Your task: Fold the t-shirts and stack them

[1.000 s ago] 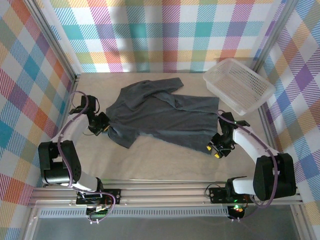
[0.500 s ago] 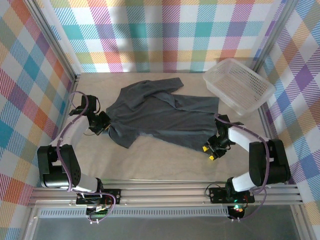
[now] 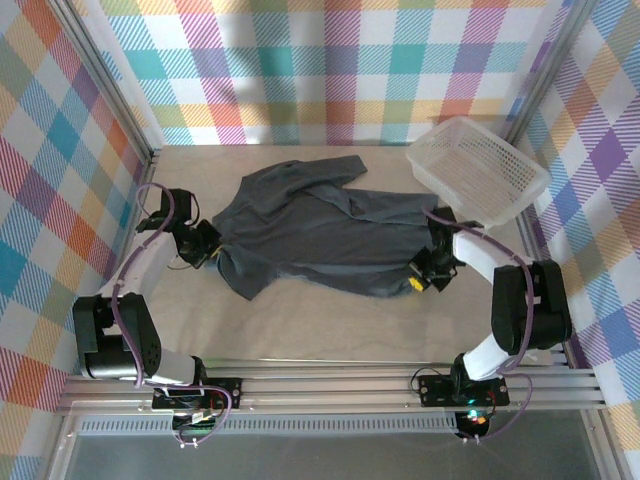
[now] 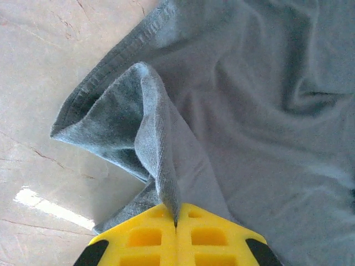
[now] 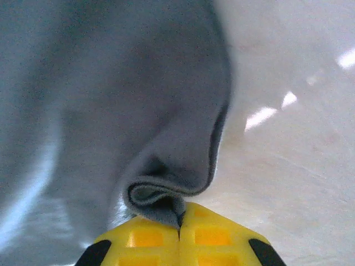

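You have the t-shirt (image 3: 320, 235) crumpled mid-table on the pale tan tabletop (image 3: 330, 330), plaid walls (image 3: 330, 70) around, white basket (image 3: 478, 170) far right, left gripper (image 3: 214, 255) and right gripper (image 3: 416, 282) each pinched tight on its edge.

Lab test cell, plaid walls (image 3: 340, 60), aluminium frame (image 3: 330, 385)

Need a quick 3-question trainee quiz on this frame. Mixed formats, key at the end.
1. True or false: the left arm's yellow fingers are shut on the dark charcoal-grey fabric t-shirt.
2. In the top view, the white perforated plastic basket sits at: A near left, B far right, C centre.
3. What do the right arm's yellow fingers pinch?

Key: 1 true. 2 B. 3 a fold at the t-shirt's edge.
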Robot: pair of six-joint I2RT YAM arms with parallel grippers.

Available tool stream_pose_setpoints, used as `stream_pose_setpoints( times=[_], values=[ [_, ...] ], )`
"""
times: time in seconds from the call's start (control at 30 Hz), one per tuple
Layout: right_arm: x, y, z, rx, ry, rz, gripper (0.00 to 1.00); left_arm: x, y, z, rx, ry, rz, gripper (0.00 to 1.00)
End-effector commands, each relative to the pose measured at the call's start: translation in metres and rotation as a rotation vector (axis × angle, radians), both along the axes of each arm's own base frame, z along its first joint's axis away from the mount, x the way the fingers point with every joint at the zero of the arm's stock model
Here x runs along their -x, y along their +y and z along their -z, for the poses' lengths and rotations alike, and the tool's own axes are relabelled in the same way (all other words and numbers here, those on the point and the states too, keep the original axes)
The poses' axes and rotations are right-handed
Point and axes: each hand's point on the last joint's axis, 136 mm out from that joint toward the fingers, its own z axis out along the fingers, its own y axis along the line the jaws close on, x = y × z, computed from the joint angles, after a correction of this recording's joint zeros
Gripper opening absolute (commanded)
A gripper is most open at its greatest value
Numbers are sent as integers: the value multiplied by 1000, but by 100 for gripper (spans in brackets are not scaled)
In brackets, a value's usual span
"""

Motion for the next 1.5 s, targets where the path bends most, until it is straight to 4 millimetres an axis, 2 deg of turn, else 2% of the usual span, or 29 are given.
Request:
stream_pose_setpoints(
  times=[0.0, 0.1, 0.23, 0.37, 0.47, 0.57, 0.67, 0.8, 0.9, 0.97, 1.13, 1.27, 1.37, 1.47],
  values=[
    [-43, 15, -57, 13, -223, -157, 0, -17, -7, -51, 51, -138, -39, 0],
    [-65, 38, -113, 11, -368, -260, 0, -24, -3, -107, 56, -275, -76, 0],
    [-87, 60, -193, -17, -574, -322, 0, -27, 4, -202, 62, -505, -134, 0],
    [-95, 67, -277, -63, -818, -345, 0, -13, 12, -292, 89, -738, -210, 0],
    [-84, 68, -331, -90, -977, -361, 0, 11, 16, -353, 110, -917, -241, 0],
    [-61, 66, -381, -130, -1136, -375, 0, 44, 22, -410, 114, -1096, -276, 0],
    [-37, 61, -418, -158, -1261, -377, 0, 76, 24, -460, 102, -1231, -282, 0],
    [-13, 57, -456, -187, -1381, -373, 0, 101, 23, -506, 106, -1336, -273, 0],
    [-11, 59, -471, -216, -1413, -371, 0, 105, 25, -527, 116, -1374, -285, 0],
    [-22, 64, -469, -234, -1394, -369, 0, 89, 25, -525, 114, -1332, -283, 0],
    [-71, 90, -449, -315, -1328, -391, 0, 12, 22, -487, 117, -1184, -258, 0],
    [-124, 118, -429, -403, -1269, -427, 0, -50, 30, -457, 108, -1094, -247, 0],
    [-162, 128, -415, -449, -1232, -426, 0, -86, 42, -442, 107, -1056, -250, 0],
    [-190, 132, -418, -457, -1239, -428, 0, -108, 48, -447, 132, -1069, -235, 0]
  ],
)
